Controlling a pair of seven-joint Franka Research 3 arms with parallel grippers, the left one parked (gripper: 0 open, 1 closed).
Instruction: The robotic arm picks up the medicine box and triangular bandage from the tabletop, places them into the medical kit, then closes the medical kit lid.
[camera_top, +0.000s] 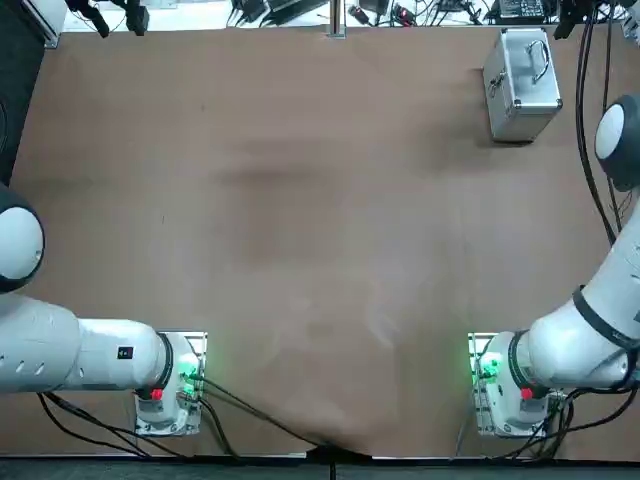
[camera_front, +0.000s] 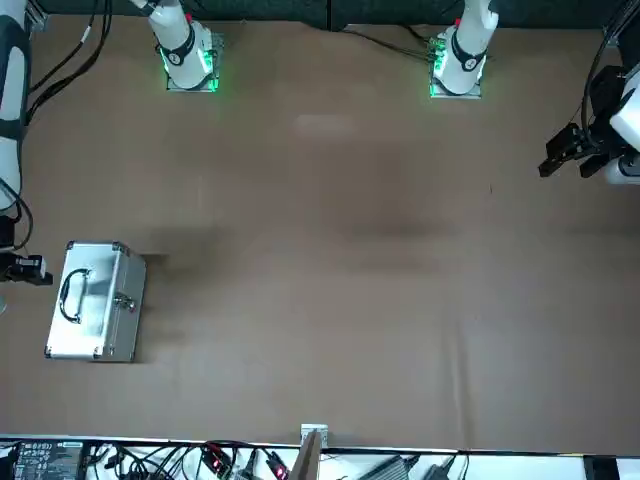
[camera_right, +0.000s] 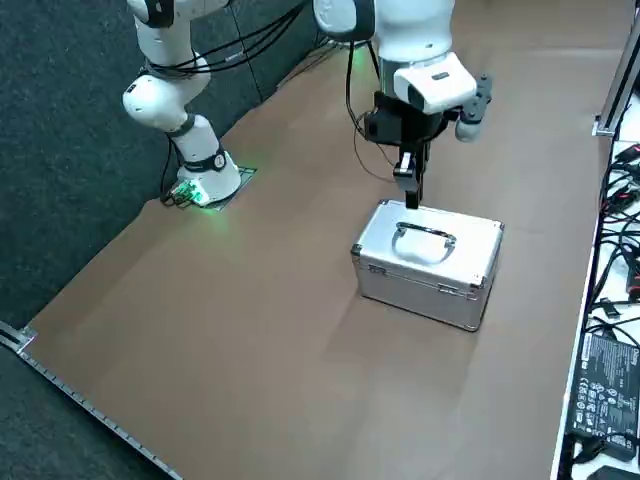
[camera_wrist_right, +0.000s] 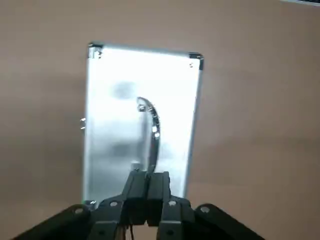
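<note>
The medical kit (camera_top: 522, 85) stands at the table's far right, a silver case with metal corners. The medical kit lid (camera_right: 432, 232) is down flat, its bar handle (camera_wrist_right: 151, 127) on top. My right gripper (camera_right: 410, 195) hangs point-down at the lid's edge on the side towards the arm. Its fingers (camera_wrist_right: 159, 186) are pressed together with nothing between them, and they do not touch the lid. The kit also appears low on the left in the front view (camera_front: 95, 300). The medicine box and the triangular bandage are out of view.
Brown table surface (camera_top: 300, 220) spreads wide to the left of the kit. Cables and electronics (camera_right: 605, 380) line the table's far edge, close behind the kit. Both arm bases (camera_top: 495, 380) glow green at the near edge.
</note>
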